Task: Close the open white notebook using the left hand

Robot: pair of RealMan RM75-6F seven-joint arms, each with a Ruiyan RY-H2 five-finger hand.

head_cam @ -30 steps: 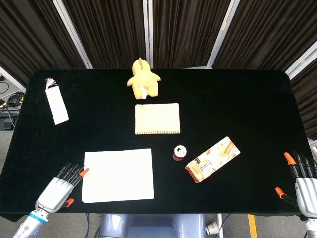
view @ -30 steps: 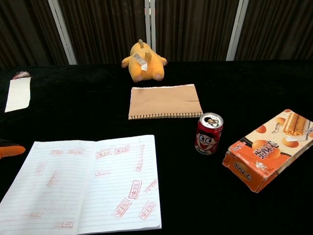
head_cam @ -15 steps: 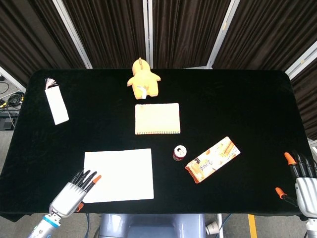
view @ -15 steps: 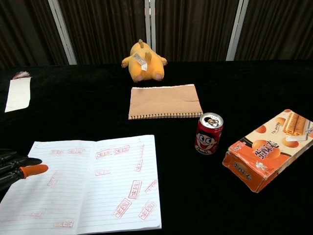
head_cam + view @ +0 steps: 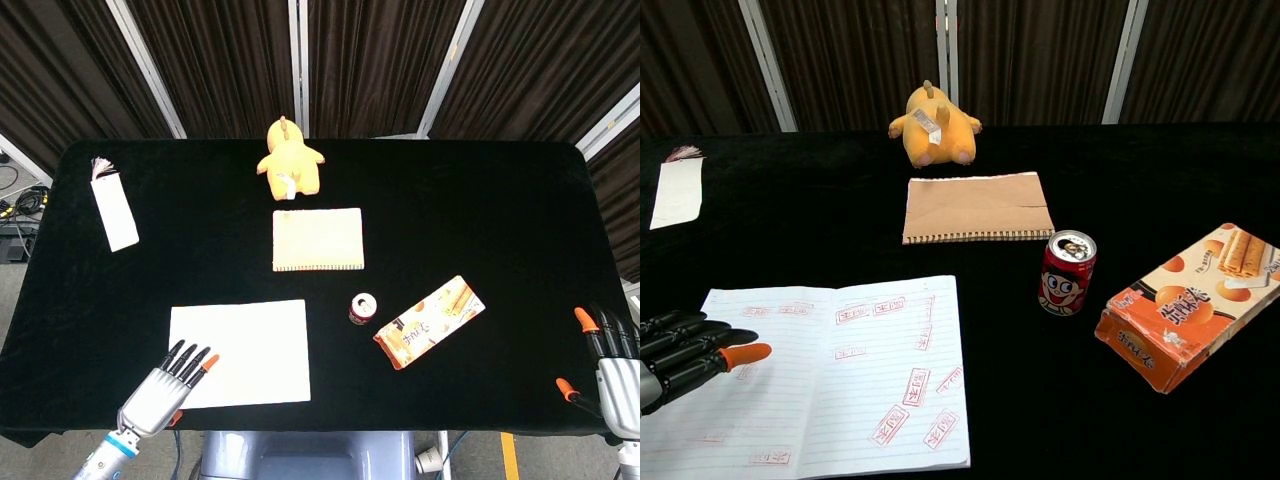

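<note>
Now the left hand (image 5: 680, 352), fingers (image 5: 190, 358) extended and holding nothing, hovers over the left page of the open white notebook (image 5: 830, 375), apparently approaching, and next must catch that page's edge and fold it rightward.

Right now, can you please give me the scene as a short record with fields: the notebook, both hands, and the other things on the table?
notebook: white notebook lies open and flat, near front edge
left hand: left hand over the notebook's left page, fingers extended, holding nothing
right hand: right hand at the table's right front corner, holding nothing
other things: brown notebook, closed; red can, upright; orange snack box; yellow plush toy; white bookmark
</note>
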